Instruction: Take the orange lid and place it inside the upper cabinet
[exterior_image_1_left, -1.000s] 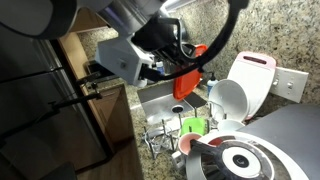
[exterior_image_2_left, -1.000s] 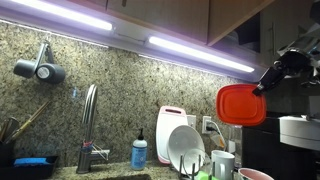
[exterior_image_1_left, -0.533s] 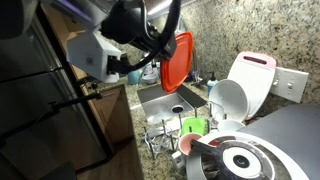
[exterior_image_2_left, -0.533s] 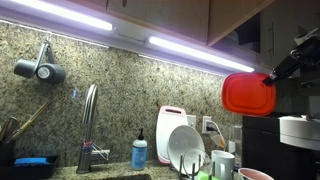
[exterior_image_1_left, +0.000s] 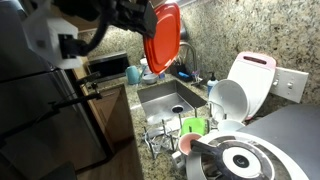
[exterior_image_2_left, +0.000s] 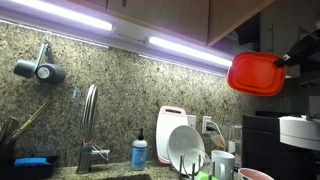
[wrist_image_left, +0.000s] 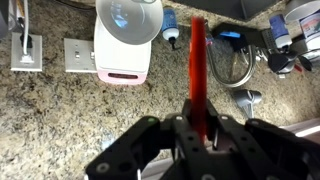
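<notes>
We've got the orange lid (exterior_image_2_left: 257, 74) high in the air, well above the sink (exterior_image_1_left: 165, 98). It's clamped by one rim between the fingers (wrist_image_left: 183, 128), which are squeezed together on its thin edge with nothing else in them. From the wrist view we're looking straight along it. The lid shows edge-on as a narrow red stripe running away from the fingers, so its flat faces stand to either side of the grip and its free rim points straight out ahead. In an exterior view the lid hangs out to one side of the fingers (exterior_image_2_left: 284, 60), its broad face turned to that camera. There it sits about level with the light strip (exterior_image_2_left: 195, 48) and just below the underside of the upper cabinet (exterior_image_2_left: 170, 10). That's the relation we're watching: the cabinet lies above and beyond the lid, with the lid out in front and the fingers behind it. We judge the lift is about done and the placing isn't, since the lid is not yet inside anything. A slanted brown panel near the lid may be an open door, but we cannot tell for sure, and we see no shelf from here. For the coming move we'd say the free rim has to go in first, with the lid's plane tipped to suit the shelf. The risk is clipping the cabinet's lower edge or that panel on the way up.
</notes>
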